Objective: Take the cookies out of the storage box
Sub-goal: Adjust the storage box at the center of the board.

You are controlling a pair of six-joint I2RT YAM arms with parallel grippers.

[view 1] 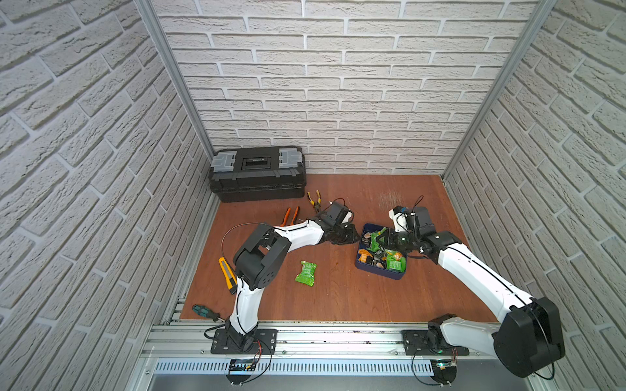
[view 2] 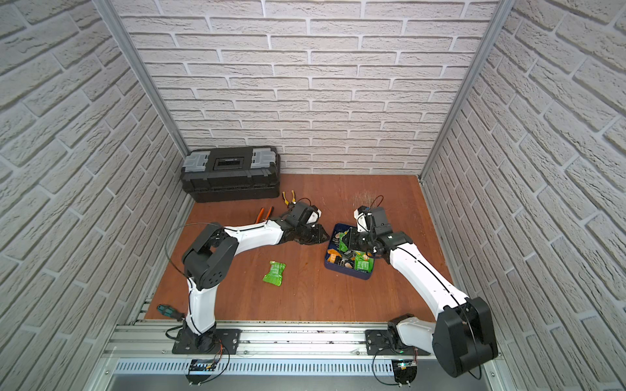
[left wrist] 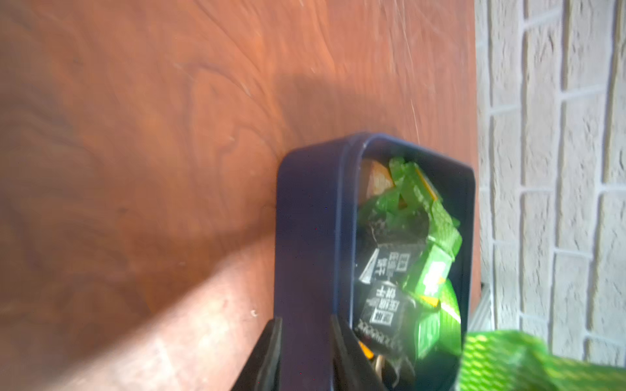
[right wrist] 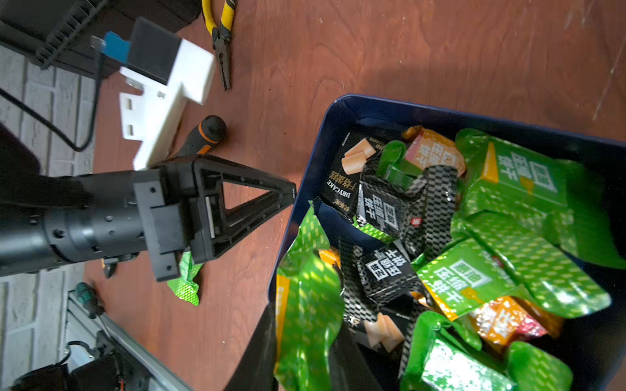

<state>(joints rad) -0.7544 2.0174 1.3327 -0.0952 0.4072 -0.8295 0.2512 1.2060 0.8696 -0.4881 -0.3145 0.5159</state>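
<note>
White faux-brick walls closed in a reddish wooden tabletop (view 1: 338, 298). The right gripper (right wrist: 305, 338) had its fingers clenched on a green packet (right wrist: 305, 291), pinching one crinkled end so that the packet stood raised over the storage box (view 1: 379, 273). The left gripper (left wrist: 306, 352) had a finger on either side of the box's navy wall and looked closed on it, apparently to steady the tray.

Around the held packet, the rest of the cookies (right wrist: 508, 189) lay jumbled and overlapping inside the box, in green, black and orange wrappers. A loose green packet (view 1: 306, 273) lay on the tabletop, well apart from the box and nearer the left arm. Farther out lay yellow-handled pliers (view 1: 315, 199) and orange-handled pliers (view 1: 291, 216), with a black toolbox (view 1: 257, 172) against the back wall.

The packets looked light, with slick, soft foil that would crumple under the fingers. The biscuit block inside was probably stiff and brittle. A crimped seam or a corner seemed the safest hold, since a grip across the body might slip or catch a neighbouring packet. The shallow box seemed light enough to slide if a packet dragged on it.
</note>
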